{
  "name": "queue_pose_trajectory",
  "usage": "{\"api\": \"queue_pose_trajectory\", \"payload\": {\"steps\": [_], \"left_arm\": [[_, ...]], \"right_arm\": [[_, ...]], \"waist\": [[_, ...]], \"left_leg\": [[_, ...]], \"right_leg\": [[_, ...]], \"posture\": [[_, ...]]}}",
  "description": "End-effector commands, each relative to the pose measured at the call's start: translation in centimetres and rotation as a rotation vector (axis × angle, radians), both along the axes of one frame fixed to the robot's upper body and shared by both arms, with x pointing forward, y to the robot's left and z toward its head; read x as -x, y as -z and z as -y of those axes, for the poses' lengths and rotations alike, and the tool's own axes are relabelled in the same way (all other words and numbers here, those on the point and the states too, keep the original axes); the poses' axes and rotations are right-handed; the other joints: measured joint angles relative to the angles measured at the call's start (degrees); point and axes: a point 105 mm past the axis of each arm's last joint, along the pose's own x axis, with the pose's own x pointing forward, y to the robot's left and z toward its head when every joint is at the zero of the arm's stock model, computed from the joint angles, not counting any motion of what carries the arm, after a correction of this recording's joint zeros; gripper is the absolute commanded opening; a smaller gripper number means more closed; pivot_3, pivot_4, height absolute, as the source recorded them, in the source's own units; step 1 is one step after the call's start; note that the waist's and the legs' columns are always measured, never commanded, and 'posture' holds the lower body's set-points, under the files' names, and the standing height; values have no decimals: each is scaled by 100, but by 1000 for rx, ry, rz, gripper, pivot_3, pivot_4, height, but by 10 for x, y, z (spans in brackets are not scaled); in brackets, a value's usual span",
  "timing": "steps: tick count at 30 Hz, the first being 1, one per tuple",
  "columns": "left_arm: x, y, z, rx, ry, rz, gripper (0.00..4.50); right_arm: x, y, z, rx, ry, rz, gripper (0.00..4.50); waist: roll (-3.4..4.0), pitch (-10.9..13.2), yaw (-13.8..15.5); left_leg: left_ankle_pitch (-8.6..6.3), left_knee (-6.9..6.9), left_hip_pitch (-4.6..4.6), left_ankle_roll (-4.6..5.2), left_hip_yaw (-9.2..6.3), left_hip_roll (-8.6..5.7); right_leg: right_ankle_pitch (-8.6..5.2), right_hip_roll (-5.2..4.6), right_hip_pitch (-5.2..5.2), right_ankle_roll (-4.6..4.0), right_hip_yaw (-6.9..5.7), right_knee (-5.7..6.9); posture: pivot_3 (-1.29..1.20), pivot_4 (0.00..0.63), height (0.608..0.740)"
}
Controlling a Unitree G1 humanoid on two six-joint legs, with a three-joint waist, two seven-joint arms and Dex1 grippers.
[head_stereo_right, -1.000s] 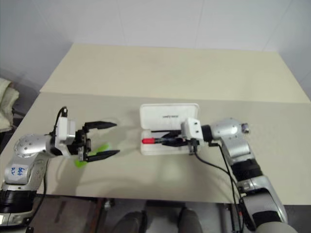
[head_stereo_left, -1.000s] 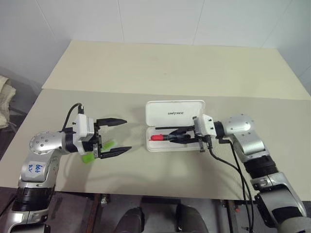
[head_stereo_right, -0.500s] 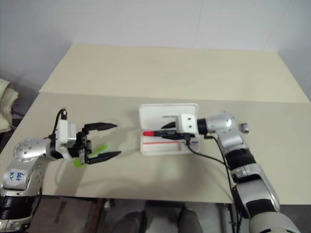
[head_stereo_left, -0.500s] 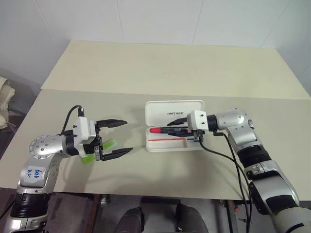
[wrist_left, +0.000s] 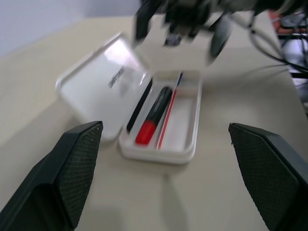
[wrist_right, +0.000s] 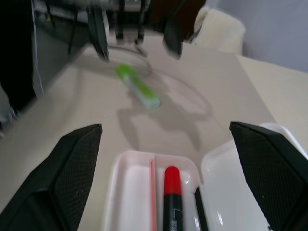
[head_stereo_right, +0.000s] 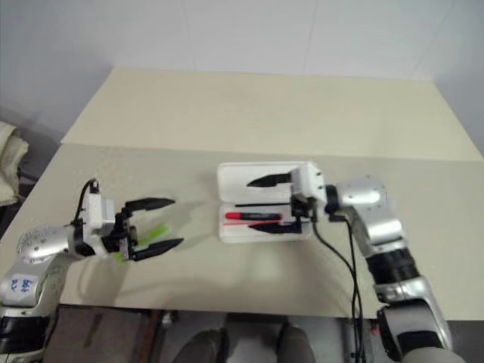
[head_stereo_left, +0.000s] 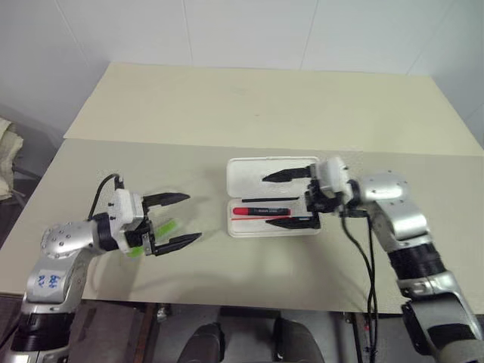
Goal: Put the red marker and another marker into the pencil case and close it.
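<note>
The white pencil case (head_stereo_left: 249, 175) lies open at the table's middle, lid folded back. The red marker (head_stereo_left: 261, 209) rests in its tray (wrist_left: 159, 155), red cap toward my left arm, and also appears as the red marker (wrist_right: 172, 192) in the right wrist view. My right gripper (head_stereo_left: 283, 199) hovers over the case, open, one finger above the lid and one by the tray's near edge, holding nothing. The lime-green marker (head_stereo_left: 157, 230) lies on the table, the same green marker (wrist_right: 137, 86). My left gripper (head_stereo_left: 181, 221) is open just above it, empty, pointing toward the case.
The table (head_stereo_left: 265, 106) is made of two beige boards with a seam running across behind the case. Its near edge passes close below both arms. A pale cloth bundle (head_stereo_left: 6, 155) sits off the table at the far left.
My right gripper opened and let go of the red marker, which now lies in the tray; that hand lifted and drew back a little. The left gripper drifted slightly down and left, still open.
</note>
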Motion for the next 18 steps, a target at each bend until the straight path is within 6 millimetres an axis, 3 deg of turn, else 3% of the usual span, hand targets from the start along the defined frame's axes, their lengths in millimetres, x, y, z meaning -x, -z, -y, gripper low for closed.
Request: {"api": "queue_pose_trajectory", "payload": {"steps": [1,4,10,18], "left_arm": [[11,-6,-25,47,-130,34,4500],[22,5,-45,48,-231,5,4500],[35,35,-81,-5,-372,-58,4500],[31,56,-97,-34,-420,-77,4500]], "right_arm": [[7,-32,24,-79,67,19,4476],[5,-39,45,-102,144,14,4476],[11,-18,70,33,146,50,4476],[10,-18,69,46,147,70,4476]], "waist": [[1,0,-11],[1,1,0],[-1,-1,57],[-4,-2,34]], "left_leg": [[-2,-1,0,0,0,0],[-9,-3,3,5,3,1],[-9,5,3,7,19,0],[-8,5,10,10,49,8]], "right_leg": [[0,0,-1,0,0,-2],[-3,0,-2,-4,3,-8],[-5,1,9,-7,3,-33],[-4,3,6,-7,9,-39]], "posture": [[0,150,740],[0,150,740],[0,150,740],[0,150,740]]}}
